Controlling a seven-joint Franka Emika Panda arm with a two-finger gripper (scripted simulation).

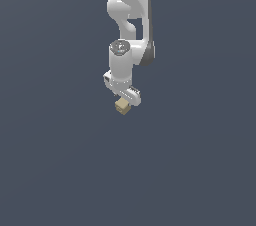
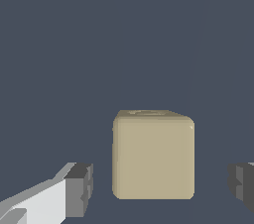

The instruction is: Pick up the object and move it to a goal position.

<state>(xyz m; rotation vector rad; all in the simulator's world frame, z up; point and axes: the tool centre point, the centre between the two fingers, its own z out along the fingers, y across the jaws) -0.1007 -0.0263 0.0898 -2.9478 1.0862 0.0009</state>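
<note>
Closest to our wrist camera, the gripper (image 2: pixel 159 188) stands spread wide, a dark pad on either side of the cube (image 2: pixel 153 154) with clear gaps, nothing clamped. We judge the approach not done; lowering, closing, lifting and carrying to the goal remain, and no goal marker shows. The cube is tan, plain-faced, with rounded edges. Farther off, the exterior view shows it just under the gripper (image 1: pixel 123 101).

Item count: one white robot arm (image 1: pixel 131 15); one gripper (image 2: pixel 158 188) with two dark finger pads (image 2: pixel 79 188); one tan cube (image 2: pixel 153 154); no other countable items identified
</note>
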